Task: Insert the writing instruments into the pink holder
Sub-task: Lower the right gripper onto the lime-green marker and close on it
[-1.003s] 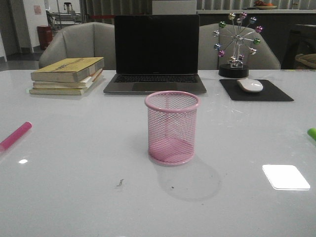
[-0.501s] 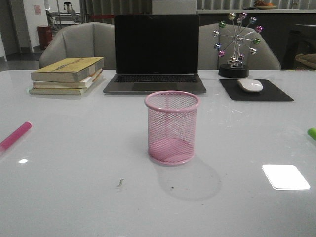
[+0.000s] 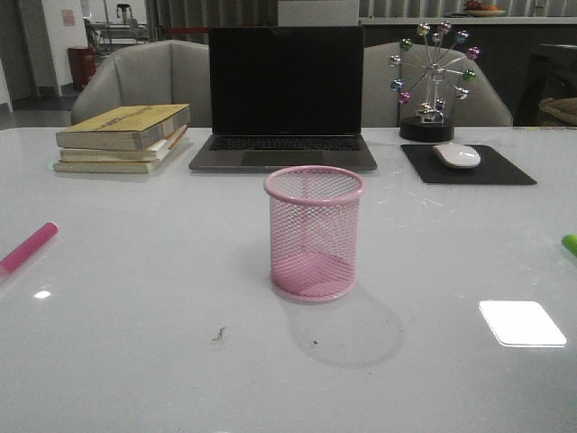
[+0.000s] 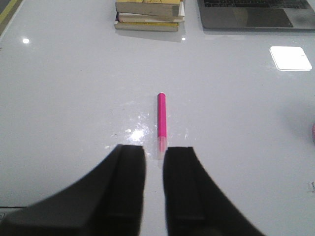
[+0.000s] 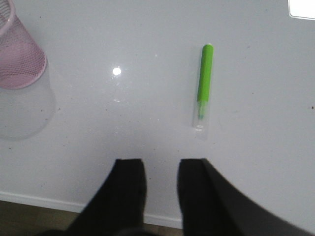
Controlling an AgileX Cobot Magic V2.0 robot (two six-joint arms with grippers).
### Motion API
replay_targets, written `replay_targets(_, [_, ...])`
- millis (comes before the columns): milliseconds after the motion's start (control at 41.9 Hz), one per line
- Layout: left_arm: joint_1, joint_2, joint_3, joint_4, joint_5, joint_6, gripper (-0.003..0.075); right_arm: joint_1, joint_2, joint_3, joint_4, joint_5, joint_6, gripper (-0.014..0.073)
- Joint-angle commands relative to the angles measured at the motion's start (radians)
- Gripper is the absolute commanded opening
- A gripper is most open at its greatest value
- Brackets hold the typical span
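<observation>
1. Front view: the pink mesh holder [image 3: 315,233] stands upright and empty at the middle of the white table [image 3: 135,343], in front of the open laptop [image 3: 285,99].
2. Neither arm shows in that view. The pink marker [image 3: 28,248] lies flat near the table's left edge, well apart from the holder, and only the tip of the green marker [image 3: 570,243] shows at the right edge.
3. Behind, a stack of books [image 3: 123,137] sits left of the laptop. A white mouse [image 3: 457,155] rests on a black pad [image 3: 467,166] to its right, with a small ferris-wheel ornament [image 3: 433,81] beyond.
4. Left wrist view: the left gripper [image 4: 154,162] hangs above the table with its jaws slightly apart and nothing between them. The pink marker [image 4: 161,119] lies on the surface, its pale end toward the gap.
5. Right wrist view: the right gripper [image 5: 161,174] has its jaws spread and empty. The green marker [image 5: 204,85] lies flat, apart from the fingers, its clear cap end nearer them. The holder [image 5: 19,54] is at the frame's corner.
</observation>
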Motion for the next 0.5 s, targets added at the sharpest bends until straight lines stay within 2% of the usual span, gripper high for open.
replay_targets(0, [-0.007,0.01,-0.034,-0.001,-0.095,0.009,0.0509,-0.009,0.05,-0.026,-0.015,-0.079,0.015,0.0477])
replay_targets(48, [-0.007,0.01,-0.034,0.009,-0.098,0.009,0.0574,-0.015,0.074,-0.027,-0.019,-0.093,0.028,0.0477])
replay_targets(95, [-0.007,0.01,-0.034,0.012,-0.1,0.009,0.0596,-0.026,0.111,-0.033,-0.019,-0.103,0.046,0.0475])
replay_targets(263, [-0.049,0.01,-0.034,0.0,-0.121,0.009,0.0571,-0.075,0.263,-0.085,-0.024,-0.118,0.063,0.0475])
replay_targets(477, [-0.217,0.01,-0.034,-0.022,-0.125,0.009,0.0523,-0.095,0.487,-0.177,-0.06,-0.155,0.058,0.0475])
